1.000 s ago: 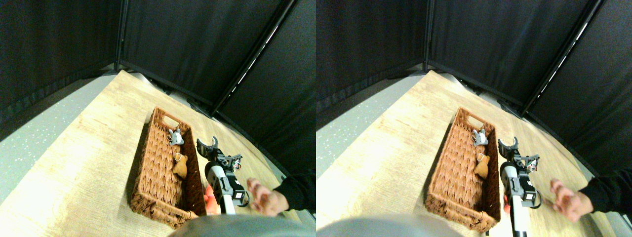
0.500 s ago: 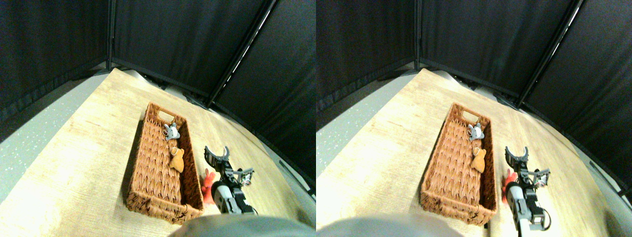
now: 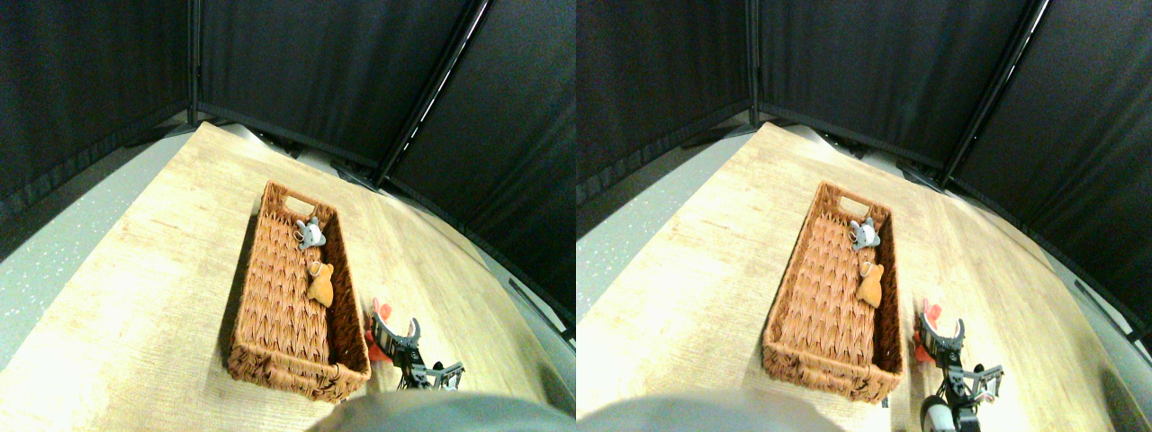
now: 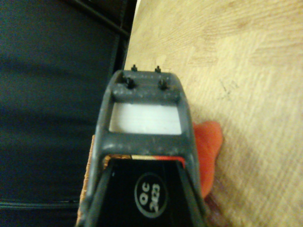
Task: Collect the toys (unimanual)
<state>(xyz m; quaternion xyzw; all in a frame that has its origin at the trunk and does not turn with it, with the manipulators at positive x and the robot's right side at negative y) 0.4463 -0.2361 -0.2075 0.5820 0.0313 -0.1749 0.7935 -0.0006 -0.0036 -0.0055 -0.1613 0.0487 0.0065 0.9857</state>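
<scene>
The right gripper (image 3: pixel 394 328) is seen drawn back and lowered beside the pink-red toy (image 3: pixel 374 335) on the table (image 3: pixel 135 297), jaws spread, nothing held; the person's hand seen earlier is gone. A pickup is judged next. Farther off, the tan toy (image 3: pixel 320 284) and grey toy (image 3: pixel 311 234) lie in the basket (image 3: pixel 270 297).

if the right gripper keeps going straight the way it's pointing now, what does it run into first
Most likely the red toy. The right gripper, jaws spread, points up the table along the outside of the wicker basket, and the toy lies just ahead beside the jaw. Whether the jaws would pass above it is unclear, since height is hard to judge.
</scene>
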